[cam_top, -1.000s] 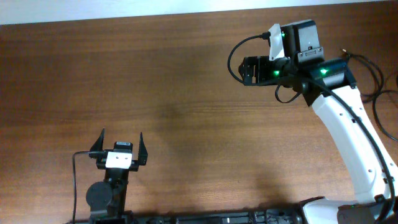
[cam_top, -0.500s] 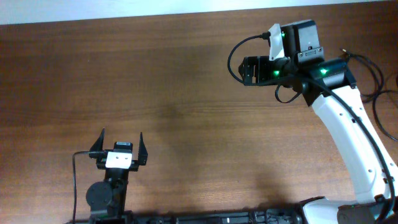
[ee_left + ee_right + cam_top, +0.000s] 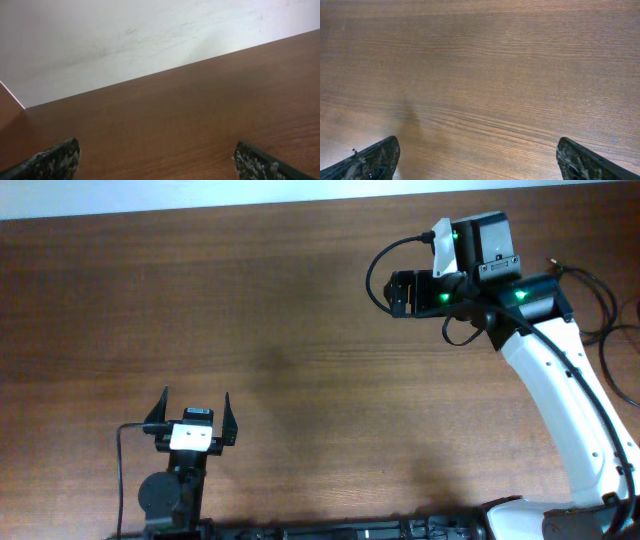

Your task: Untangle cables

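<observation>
Thin black cables trail along the table's far right edge in the overhead view, partly out of frame, and one small plug end shows. My right gripper hovers at the upper right, pointing left, left of those cords and apart from them. It is open; in the right wrist view, the gripper has only bare wood between its fingers. My left gripper stands near the front left edge, open and empty; the left wrist view also shows the gripper with wide-spread fingertips.
The brown wooden table fills the overhead view. A white wall rises behind its far edge. The white right arm crosses the front right part. Thicker black wires loop around the right wrist.
</observation>
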Controlling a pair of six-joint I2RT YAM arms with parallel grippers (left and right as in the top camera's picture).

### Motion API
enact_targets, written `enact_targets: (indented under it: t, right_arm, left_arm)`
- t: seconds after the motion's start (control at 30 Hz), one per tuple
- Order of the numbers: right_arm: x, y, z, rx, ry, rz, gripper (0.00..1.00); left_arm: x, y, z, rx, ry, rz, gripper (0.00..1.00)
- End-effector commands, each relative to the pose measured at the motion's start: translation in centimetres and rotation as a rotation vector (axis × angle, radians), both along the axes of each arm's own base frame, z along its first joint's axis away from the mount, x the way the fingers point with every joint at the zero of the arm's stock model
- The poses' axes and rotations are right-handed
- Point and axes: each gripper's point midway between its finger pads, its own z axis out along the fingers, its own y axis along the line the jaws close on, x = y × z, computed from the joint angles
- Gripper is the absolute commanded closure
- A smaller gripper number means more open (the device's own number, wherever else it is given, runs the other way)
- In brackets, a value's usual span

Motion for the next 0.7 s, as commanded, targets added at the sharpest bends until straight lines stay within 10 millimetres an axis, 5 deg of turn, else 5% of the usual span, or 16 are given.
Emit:
enact_targets:
  t: [0.0, 0.2, 0.5, 0.67]
  right_arm:
    - [0.4, -0.7, 0.4, -0.047, -0.028, -0.024, 0.01]
    - [1.9, 0.1, 1.8, -0.006, -0.187, -0.017, 0.01]
    - [0.1, 1.0, -5.7, 0.065, -0.425, 0.01, 0.01]
    - [-2.8, -0.3, -6.4, 0.103, -0.621, -0.016, 0.01]
  left_arm:
    - [0.0, 0.2, -0.2, 0.009, 0.003, 0.012, 0.01]
    - [0.0, 0.2, -0.2, 0.009, 0.003, 0.013, 0.01]
    - [0.0, 0.2, -0.2, 0.009, 0.003, 0.013, 0.01]
    - [0.0, 0.2, -0.2, 0.009, 0.003, 0.013, 0.01]
